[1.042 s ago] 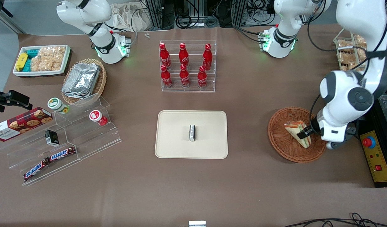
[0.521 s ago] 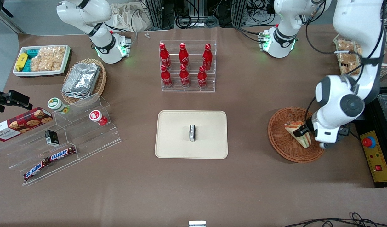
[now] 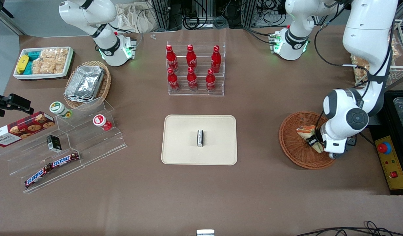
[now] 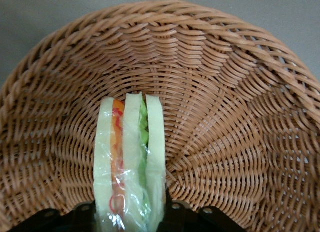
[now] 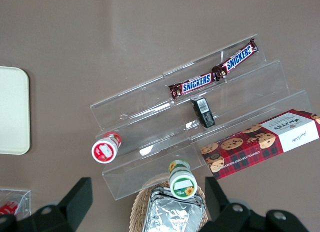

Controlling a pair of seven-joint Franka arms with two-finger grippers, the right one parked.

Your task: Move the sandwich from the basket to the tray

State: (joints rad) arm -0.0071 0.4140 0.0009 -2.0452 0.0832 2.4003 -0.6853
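The sandwich [image 3: 304, 132], a clear-wrapped wedge of pale bread with orange and green layers, sits in the round reddish-brown basket [image 3: 293, 148] toward the working arm's end of the table. My left gripper [image 3: 312, 141] is down in the basket, with a finger pressed against each side of the wedge. In the left wrist view the sandwich [image 4: 130, 152] runs out from between the black fingers of the gripper [image 4: 129, 213], over the woven basket [image 4: 225, 92]. The cream tray [image 3: 181, 144] lies at the table's middle, well apart from the basket.
A small black-and-white block [image 3: 200, 138] lies on the tray. A clear rack of red bottles [image 3: 194, 68] stands farther from the camera than the tray. A black control box with a red button [image 3: 390, 157] sits beside the basket. Clear stepped shelves [image 3: 67, 144] with snacks lie toward the parked arm's end.
The left arm has swung and lowered over the basket, shifting slightly toward the tray. The gripper sits lower around the sandwich, which has barely moved.
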